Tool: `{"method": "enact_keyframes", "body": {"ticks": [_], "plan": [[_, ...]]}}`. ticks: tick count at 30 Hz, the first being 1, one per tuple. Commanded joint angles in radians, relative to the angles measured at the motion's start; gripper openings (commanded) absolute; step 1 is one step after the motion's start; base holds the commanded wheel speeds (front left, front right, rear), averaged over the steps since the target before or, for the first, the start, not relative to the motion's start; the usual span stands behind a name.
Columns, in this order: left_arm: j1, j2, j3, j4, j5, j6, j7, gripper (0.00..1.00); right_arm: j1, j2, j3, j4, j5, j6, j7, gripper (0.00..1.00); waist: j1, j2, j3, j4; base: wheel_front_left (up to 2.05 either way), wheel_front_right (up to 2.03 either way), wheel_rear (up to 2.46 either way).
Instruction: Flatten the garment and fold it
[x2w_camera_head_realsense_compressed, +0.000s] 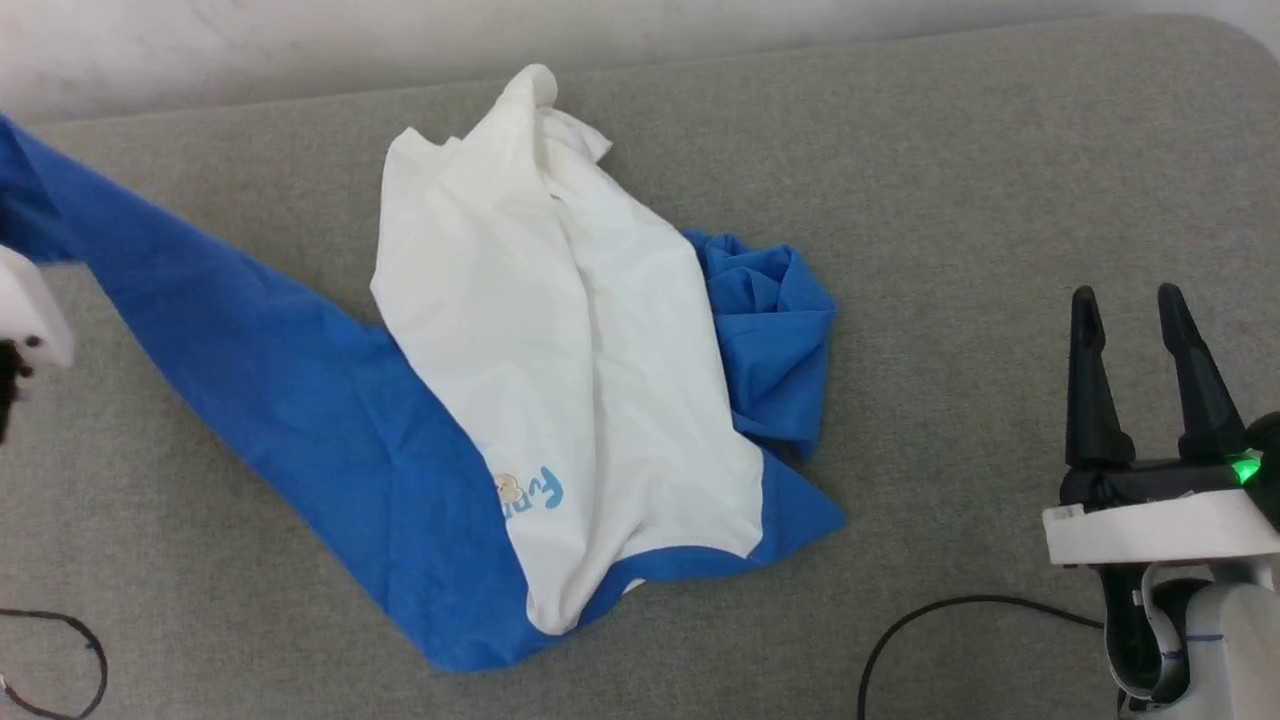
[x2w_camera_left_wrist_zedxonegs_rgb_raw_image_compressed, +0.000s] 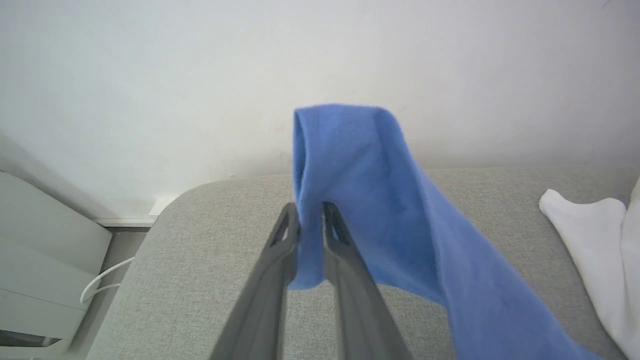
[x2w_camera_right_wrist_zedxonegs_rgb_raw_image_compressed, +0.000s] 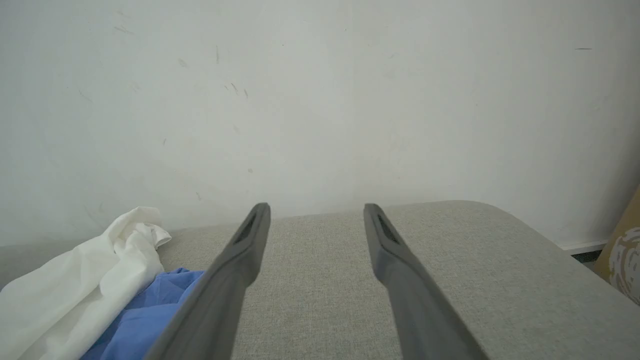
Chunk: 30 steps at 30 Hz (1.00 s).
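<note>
A grey fabric-covered surface with rounded corners is sitting against a pale wall. The garment is lying crumpled near its middle, white body uppermost, 1 blue sleeve bunching at the right and the other sleeve stretching leftward, its end lifting off. A black cable is curling at the near left, a second black cable at the near right

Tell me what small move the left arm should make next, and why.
Probably draw the left gripper a little outward, away from the pile: it is letting go of the blue sleeve, which looks nearly straight, while the white body lies crumpled.
</note>
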Motion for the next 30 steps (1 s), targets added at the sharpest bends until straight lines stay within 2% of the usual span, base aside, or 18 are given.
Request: {"method": "enact_keyframes", "body": {"ticks": [1, 8, 13, 17, 18, 25, 30], "plan": [[-0.014, -0.016, -0.008, 0.029, 0.012, 0.002, -0.023, 1.0, -0.015, 0.003, 0.005, 0.011, -0.005, -0.002, -0.005, 1.0, -0.0001, -0.0001, 0.007, 0.008, 0.0, 0.0, 0.0], [-0.031, -0.082, -0.029, 0.093, 0.02, -0.012, -0.191, 1.0, -0.015, 0.003, 0.015, 0.059, -0.035, -0.002, -0.005, 1.0, -0.0001, -0.0001, -0.045, 0.044, 0.0, 0.0, 0.0], [0.008, -0.134, -0.032, 0.051, 0.017, -0.024, -0.345, 1.0, -0.009, 0.003, 0.03, 0.106, -0.082, -0.002, 0.023, 1.0, -0.0001, -0.0001, -0.118, 0.09, 0.0, 0.0, 0.0], [0.101, -0.183, -0.039, -0.091, 0.032, -0.025, -0.38, 1.0, -0.011, -0.022, 0.039, 0.125, -0.103, -0.002, 0.106, 1.0, -0.0001, -0.0001, -0.161, 0.147, 0.0, 0.0, 0.0], [0.101, -0.183, -0.039, -0.091, 0.032, -0.025, -0.38, 1.0, -0.011, -0.022, 0.039, 0.125, -0.103, -0.002, 0.106, 1.0, -0.0001, -0.0001, -0.161, 0.147, 0.0, 0.0, 0.0], [0.396, -0.287, 0.009, -0.522, 0.112, 0.033, -0.383, 1.0, -0.039, -0.114, 0.096, 0.156, -0.052, -0.002, 0.33, 1.0, -0.0001, -0.0001, -0.185, 0.241, 0.0, 0.0, 0.0], [0.596, -0.366, -0.012, -0.68, 0.196, 0.059, -0.384, 1.0, -0.088, -0.184, 0.148, 0.196, 0.025, -0.002, 0.507, 1.0, -0.0001, -0.0001, -0.178, 0.297, 0.0, 0.0, 0.0]]}}
